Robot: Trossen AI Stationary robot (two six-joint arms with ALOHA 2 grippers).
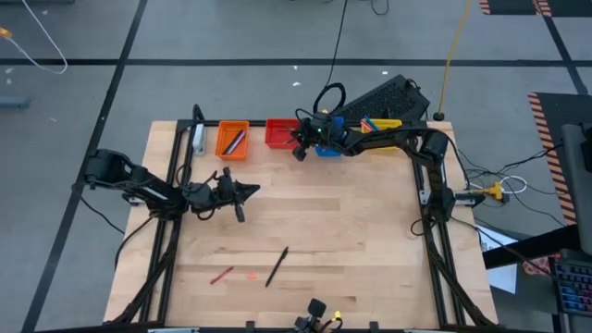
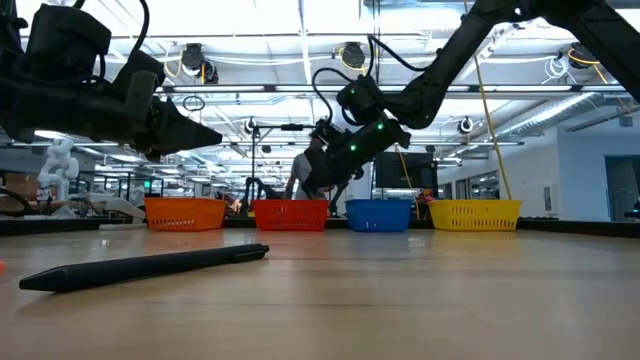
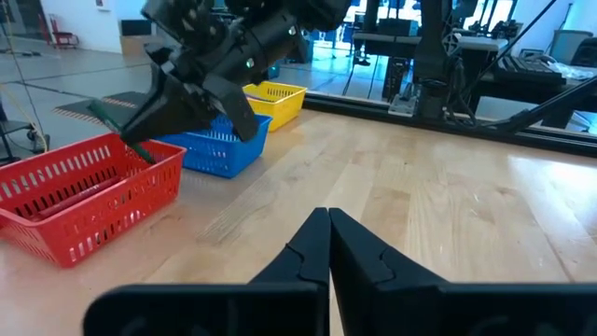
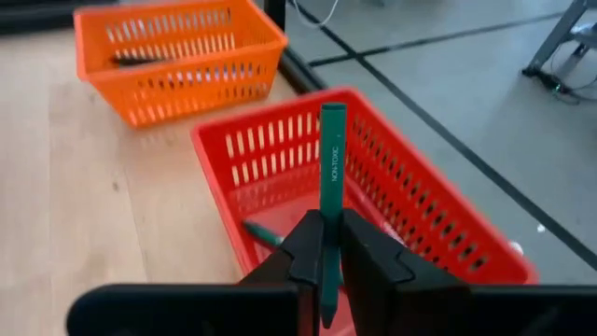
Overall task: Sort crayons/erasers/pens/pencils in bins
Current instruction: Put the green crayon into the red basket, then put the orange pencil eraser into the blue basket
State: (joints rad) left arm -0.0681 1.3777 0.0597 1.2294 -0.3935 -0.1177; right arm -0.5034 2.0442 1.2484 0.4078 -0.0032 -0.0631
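Four bins stand in a row along the far edge: orange (image 1: 231, 140), red (image 1: 279, 132), blue (image 1: 329, 148) and yellow (image 1: 385, 123). My right gripper (image 1: 301, 144) hangs over the red bin (image 4: 373, 187), shut on a dark green pencil (image 4: 331, 159). Another green stick (image 4: 262, 233) lies on the red bin's floor. The orange bin (image 4: 177, 56) holds dark sticks. My left gripper (image 1: 252, 191) is shut on nothing above the table's left middle. Near the front lie a black pen (image 1: 277, 266), a red crayon (image 1: 220, 275) and a small eraser (image 1: 252, 274). My right gripper pinches the green pencil between its two fingers, at the lower part of the shaft (image 4: 328, 245). The fingers slant down from the table's right side. The pencil hangs clear above the red bin, tilted, with an end sticking out past each side of the fingers (image 3: 104, 116).
Black frame rails (image 1: 173, 185) run down the table's left and right sides. The black pen (image 2: 140, 266) lies flat close to the low camera. Bare wood (image 1: 333, 222) stretches between the bins and the loose items at the front.
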